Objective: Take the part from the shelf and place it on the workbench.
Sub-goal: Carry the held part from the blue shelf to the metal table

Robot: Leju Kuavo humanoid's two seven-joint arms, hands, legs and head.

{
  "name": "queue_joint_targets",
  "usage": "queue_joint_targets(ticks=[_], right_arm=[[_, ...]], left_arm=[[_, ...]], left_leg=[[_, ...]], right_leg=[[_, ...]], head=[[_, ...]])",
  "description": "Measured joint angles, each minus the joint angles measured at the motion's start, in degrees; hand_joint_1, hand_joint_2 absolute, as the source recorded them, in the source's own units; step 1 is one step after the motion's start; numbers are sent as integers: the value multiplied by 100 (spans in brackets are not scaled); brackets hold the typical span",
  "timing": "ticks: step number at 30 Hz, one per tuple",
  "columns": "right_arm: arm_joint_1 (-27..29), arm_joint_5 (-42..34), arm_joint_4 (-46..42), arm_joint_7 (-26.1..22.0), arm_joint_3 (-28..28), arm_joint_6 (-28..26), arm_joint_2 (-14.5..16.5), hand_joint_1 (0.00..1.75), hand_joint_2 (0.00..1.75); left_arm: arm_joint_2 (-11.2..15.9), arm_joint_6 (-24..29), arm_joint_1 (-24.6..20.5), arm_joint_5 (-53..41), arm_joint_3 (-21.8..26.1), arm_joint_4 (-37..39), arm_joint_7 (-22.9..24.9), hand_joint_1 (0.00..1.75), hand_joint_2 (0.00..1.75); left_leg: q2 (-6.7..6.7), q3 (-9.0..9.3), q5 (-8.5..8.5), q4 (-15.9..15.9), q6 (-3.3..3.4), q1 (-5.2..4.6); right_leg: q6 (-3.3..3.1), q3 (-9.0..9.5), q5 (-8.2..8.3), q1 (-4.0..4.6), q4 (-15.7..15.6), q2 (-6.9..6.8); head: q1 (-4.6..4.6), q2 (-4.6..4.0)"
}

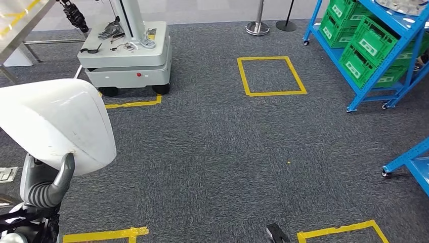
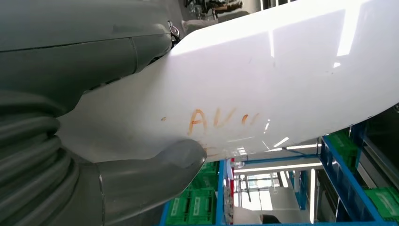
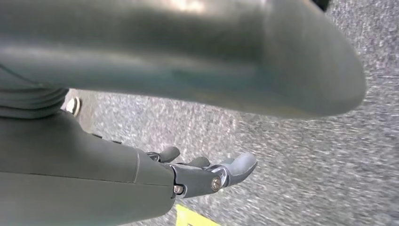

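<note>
My left hand [image 1: 46, 185] holds a large white curved shell part [image 1: 53, 124] at the left of the head view, its thumb pressed against the part's lower edge. Close up in the left wrist view, the white part [image 2: 282, 84] bears faint orange lettering and sits between the grey thumb [image 2: 146, 183] and the upper side of the hand [image 2: 94, 56]. In the right wrist view my right hand [image 3: 202, 174] hangs over the grey carpet with its fingers apart and nothing in them. The blue shelf [image 1: 377, 76] stands at the right. A metal workbench corner [image 1: 20, 20] shows at the top left.
A grey wheeled cart [image 1: 126, 55] carrying metal tools stands ahead on the left. Green crates [image 1: 364, 48] fill the blue shelf, and a second blue rack's foot [image 1: 407, 162] juts in at the right. Yellow tape squares [image 1: 270, 76] mark the carpet. Stanchion bases [image 1: 258, 28] stand far ahead.
</note>
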Motion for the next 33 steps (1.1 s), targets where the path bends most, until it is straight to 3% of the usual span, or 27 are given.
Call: queue_joint_targets(ticks=[2,3,4,6,8,10,12,13,14,15,17,19,21,22,24,25,26,27,28,29,30,32,33], right_arm=[[-2,-1,0,-6,0,1,-1,0,0],[-1,-1,0,-5,0,2,0,0,0],[0,-2,0,-5,-1,3,1,0,0],[-4,-2,0,-3,-2,4,3,0,0],[-15,-2,0,-6,-2,3,3,0,0],[-7,-2,0,-8,-2,1,2,0,0],[12,-2,0,-6,-2,1,2,0,0],[15,-2,0,-4,-2,2,2,0,0],[13,-2,0,-4,-2,2,2,0,0],[7,-2,0,-4,-2,2,3,0,0],[-3,3,0,3,-2,2,4,0,0],[-5,10,0,16,-2,3,4,0,0],[-10,13,-1,18,-2,7,5,0,0],[-16,16,-1,16,-2,9,5,0,0],[-27,37,-2,24,-2,10,4,0,0],[-22,54,-2,34,-1,11,4,0,0],[-10,68,-2,41,-1,12,4,0,0],[7,80,-2,43,0,13,4,0,0],[24,85,-2,34,-1,11,4,0,0],[36,84,-2,14,-1,10,3,0,0],[42,83,-2,-16,-2,8,2,0,0],[38,78,-2,-77,-2,3,-3,0,0],[34,79,-1,-90,-1,0,-4,0,0]], left_arm=[[-1,2,-5,1,0,-2,-1,175,175],[-1,3,-8,1,0,-3,-2,175,175],[-1,3,-9,2,0,-3,-4,175,175],[2,3,-4,2,0,-5,-6,175,175],[8,4,-6,2,0,-7,-9,175,175],[9,4,-14,2,-1,-6,-10,175,175],[7,4,-3,2,-2,4,-8,175,175],[7,4,4,2,-2,9,-6,175,175],[7,4,7,2,-2,12,-6,175,175],[7,4,7,2,-2,13,-6,175,175],[6,5,3,2,-2,7,-12,175,175],[5,15,1,2,-2,-9,-24,175,175],[4,45,8,-22,-2,-39,-31,175,175],[0,58,15,-42,-1,-65,-34,175,175],[-13,80,29,-91,0,-130,-34,175,175],[-24,97,55,-126,0,-167,-33,175,175],[-32,124,104,-167,0,-209,-35,175,175],[-39,150,175,-203,1,-253,-43,175,175],[-44,167,256,-229,3,-300,-54,175,175],[-47,176,332,-240,4,-349,-62,175,175],[-52,177,390,-243,7,-395,-61,175,175],[-73,178,459,-289,8,-481,-46,175,175],[-81,183,474,-337,10,-520,-36,175,175]], left_leg=[[-126,-25,-17,51,-55,9],[-180,-47,-16,67,-91,14],[-235,-70,-3,65,-131,22],[-327,-109,28,43,-207,36],[-171,-208,-64,195,-259,25],[138,-504,-376,808,-295,20],[273,-854,-648,1532,-321,32],[290,-919,-641,1661,-324,35],[309,-864,-521,1547,-321,35],[352,-700,-323,1216,-309,33],[574,-299,-12,399,-255,0],[695,-125,66,26,-178,-47],[578,-140,90,5,-106,-60],[515,-137,110,-18,-73,-48],[398,-113,157,-63,-10,-6],[340,-119,171,-70,8,7],[277,-129,178,-66,19,12],[204,-139,181,-60,22,12],[129,-148,183,-50,22,12],[51,-154,184,-37,19,13],[-29,-157,184,-20,12,17],[-180,-177,175,22,-23,19],[-251,-197,174,40,-54,18]], right_leg=[[-6,342,243,-22,-699,217],[-12,421,270,-22,-872,290],[-26,437,243,-14,-912,316],[-91,454,279,-9,-954,201],[-169,484,318,-22,-1016,78],[-216,491,330,-13,-1047,-54],[-236,488,319,6,-1043,-203],[-241,488,313,12,-1039,-277],[-243,492,306,15,-1035,-345],[-240,499,298,17,-1030,-407],[-216,518,274,33,-1017,-521],[-167,528,262,53,-1015,-619],[-104,546,258,57,-1028,-717],[-65,545,233,50,-1003,-665],[0,417,25,35,-687,-383],[17,259,-154,22,-344,-208],[22,60,-343,18,72,-119],[23,-125,-470,17,438,-85],[21,-241,-498,15,648,-76],[16,-240,-399,11,614,-65],[8,-117,-200,3,326,-36],[-1,265,181,-18,-506,165],[-3,392,274,-25,-798,251]], head=[[-2,0],[-2,0],[-2,0],[0,0],[-16,0],[-34,0],[-37,0],[-37,0],[-37,0],[-38,0],[-37,0],[-34,0],[-34,0],[-31,0],[-20,0],[-14,0],[-11,0],[-10,0],[-10,0],[-10,0],[-10,0],[-10,0],[-12,0]])
